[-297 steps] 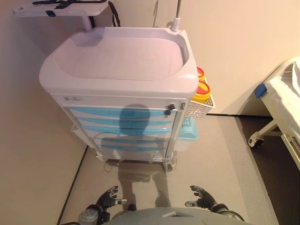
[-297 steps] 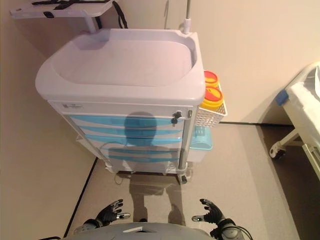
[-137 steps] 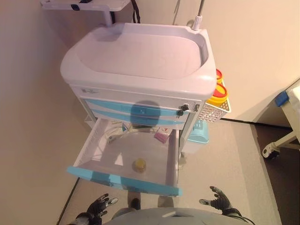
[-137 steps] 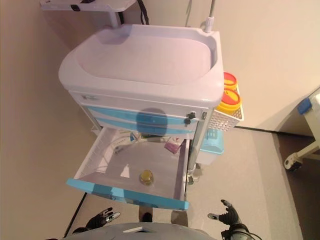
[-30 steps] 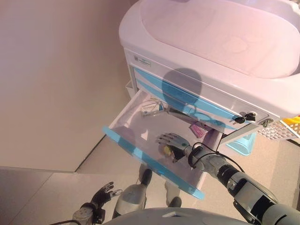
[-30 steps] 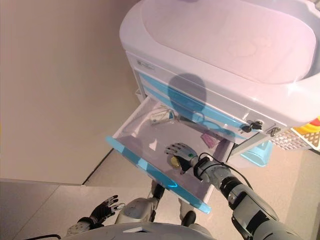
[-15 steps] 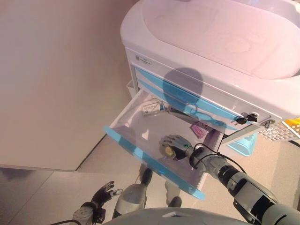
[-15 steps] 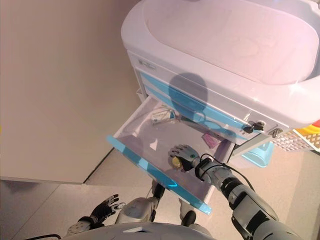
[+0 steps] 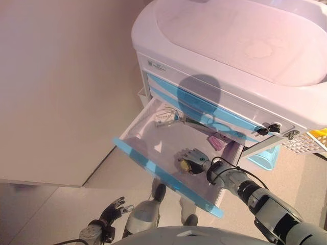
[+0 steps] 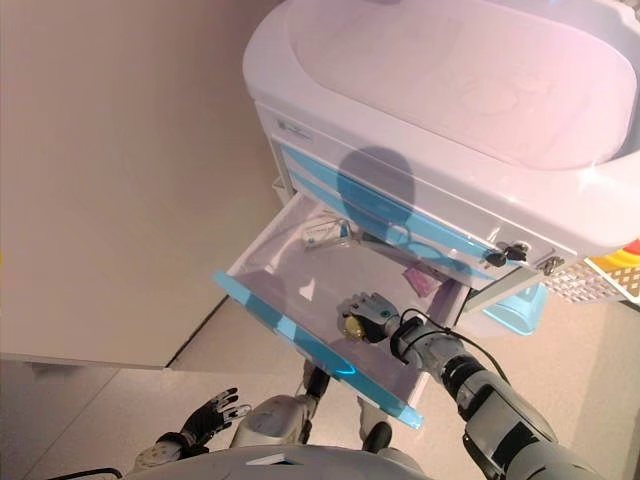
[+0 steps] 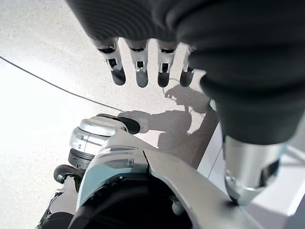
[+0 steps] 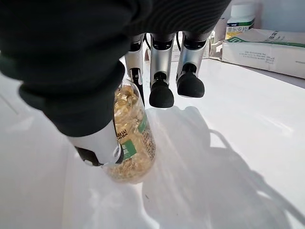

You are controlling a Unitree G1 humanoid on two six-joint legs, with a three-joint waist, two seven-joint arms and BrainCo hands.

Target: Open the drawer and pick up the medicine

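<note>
Our right hand (image 9: 192,161) grasps the clear bottle of yellow capsules (image 12: 131,138) in the open blue-fronted white drawer (image 9: 148,162). Left hand (image 9: 113,212) hangs released, near left.

The pulled-out white plastic drawer with a blue front (image 9: 153,163) is open from above, and the right hand (image 9: 193,161) sits inside it with bare white floor on either side. Just beyond its fingertips (image 12: 162,95) lie flat white medicine boxes (image 12: 267,50), with a pink packet (image 9: 216,143) off to one side. Above them the closed blue drawer fronts (image 9: 204,109) overhang the drawer's far end.
</note>
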